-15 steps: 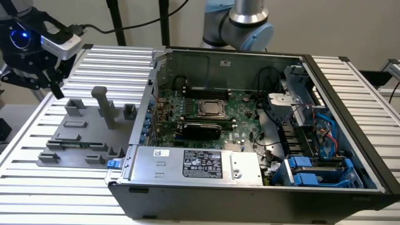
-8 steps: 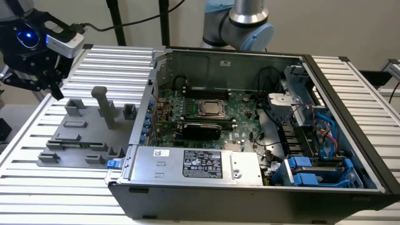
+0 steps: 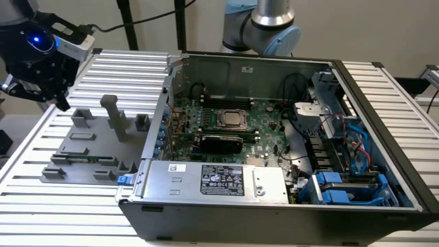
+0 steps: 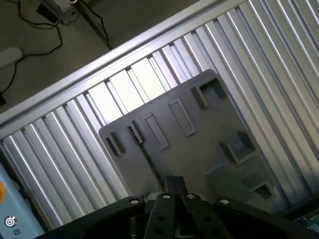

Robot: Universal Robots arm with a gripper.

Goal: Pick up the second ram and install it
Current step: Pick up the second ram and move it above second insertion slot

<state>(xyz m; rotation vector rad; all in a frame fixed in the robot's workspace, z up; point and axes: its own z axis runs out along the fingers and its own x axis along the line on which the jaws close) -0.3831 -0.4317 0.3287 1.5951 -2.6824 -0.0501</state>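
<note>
The second ram [image 3: 84, 156] is a slim dark-green stick standing on edge between gray blocks near the front of the gray fixture plate [image 3: 92, 139]. In the wrist view the ram [image 4: 147, 154] appears as a thin dark line running across the plate [image 4: 199, 149]. My gripper [image 3: 60, 101] hangs above the table at the exterior view's far left, behind and above the fixture, apart from the stick. Its two fingertips [image 4: 171, 185] sit pressed together with nothing between them.
An open computer case [image 3: 274, 206] stands at the exterior view's right of the fixture, with the motherboard [image 3: 260, 128], CPU socket [image 3: 233, 119] and long black memory slots [image 3: 226, 101] exposed. A tall gray post [image 3: 114, 116] rises from the fixture. The ribbed aluminium table [image 3: 61, 206] lies underneath.
</note>
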